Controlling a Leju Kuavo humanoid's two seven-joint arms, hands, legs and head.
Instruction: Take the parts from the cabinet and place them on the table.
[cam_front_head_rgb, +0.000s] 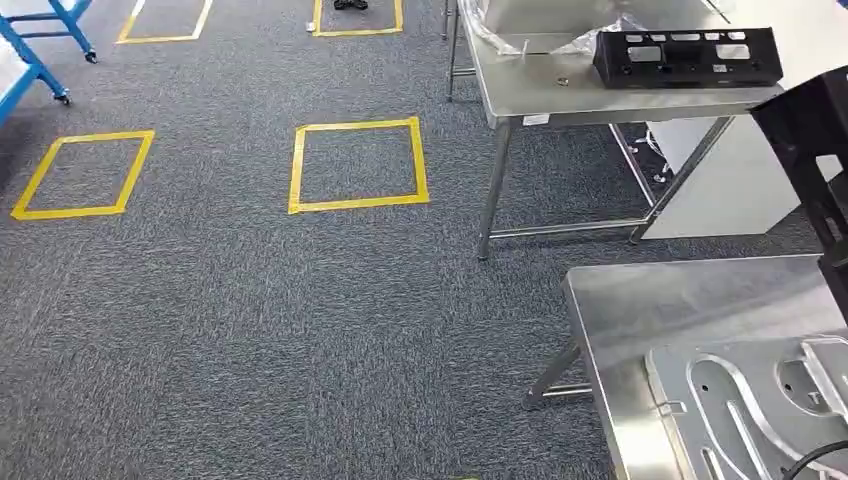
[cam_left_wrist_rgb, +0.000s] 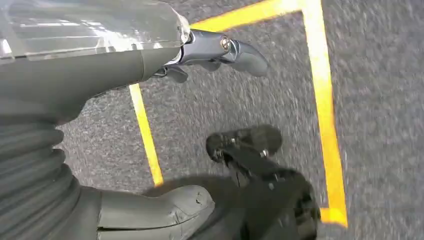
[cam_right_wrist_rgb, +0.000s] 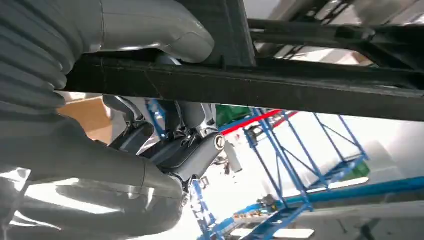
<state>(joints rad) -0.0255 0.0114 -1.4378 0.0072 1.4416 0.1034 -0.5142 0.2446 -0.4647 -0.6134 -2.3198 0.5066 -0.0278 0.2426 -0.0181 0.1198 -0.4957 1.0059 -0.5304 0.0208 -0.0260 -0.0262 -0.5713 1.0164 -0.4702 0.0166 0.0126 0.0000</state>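
My right hand grips a bar of a black openwork frame part, thumb over one side and fingers curled under the other. The same frame part rises along the right edge of the head view, above the near steel table. A second black part, long and slotted, lies on the far steel table. My left hand hangs over the grey carpet, thumb and fingers apart, holding nothing.
A silver stamped metal plate lies on the near table. Clear plastic wrap sits on the far table, with a white box below it. Yellow tape squares mark the carpet. A blue cart frame stands far left.
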